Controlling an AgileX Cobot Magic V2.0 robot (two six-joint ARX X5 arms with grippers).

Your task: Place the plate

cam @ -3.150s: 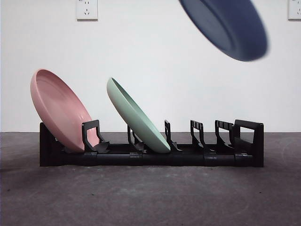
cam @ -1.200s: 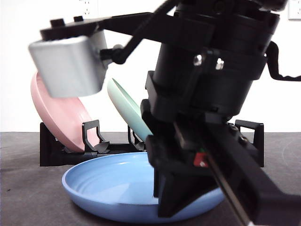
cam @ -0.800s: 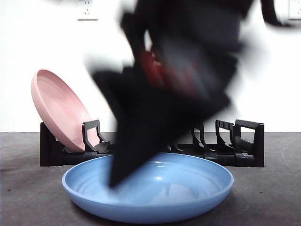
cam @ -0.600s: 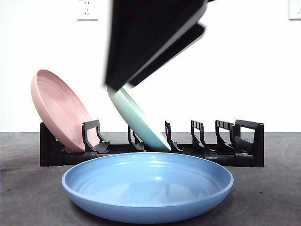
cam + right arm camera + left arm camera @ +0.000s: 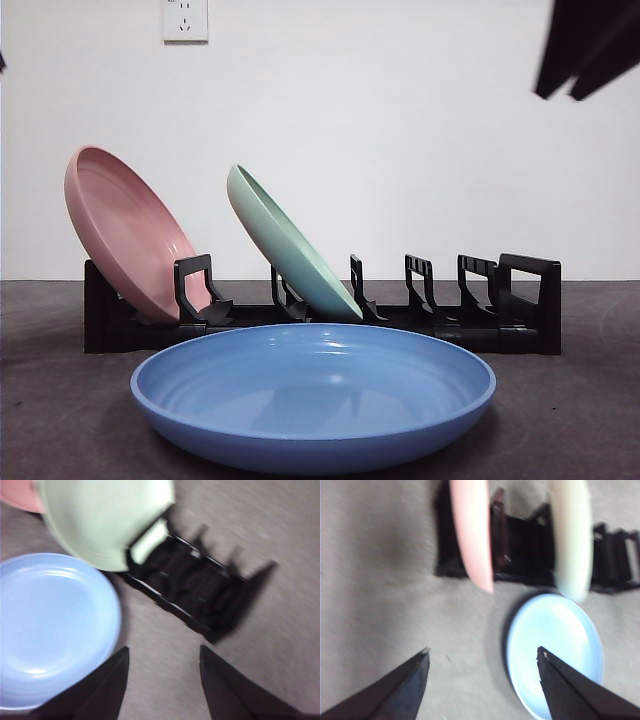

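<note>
A blue plate (image 5: 313, 392) lies flat on the table in front of the black dish rack (image 5: 320, 318); it also shows in the left wrist view (image 5: 555, 647) and the right wrist view (image 5: 52, 625). A pink plate (image 5: 125, 232) and a green plate (image 5: 288, 247) lean in the rack's left slots. My right gripper (image 5: 162, 652) is open and empty, above the table between the blue plate and the rack's right end; it shows as a dark tip at the top right of the front view (image 5: 588, 45). My left gripper (image 5: 482, 655) is open and empty, high above the table in front of the rack.
The rack's right slots (image 5: 455, 290) stand empty. A white wall with a power socket (image 5: 185, 18) is behind the rack. The dark grey table (image 5: 60, 420) runs to both sides of the blue plate.
The arm set the blue plate flat on the table in front of the rack, let go, and rose away to the upper right. The plate lies still now.
</note>
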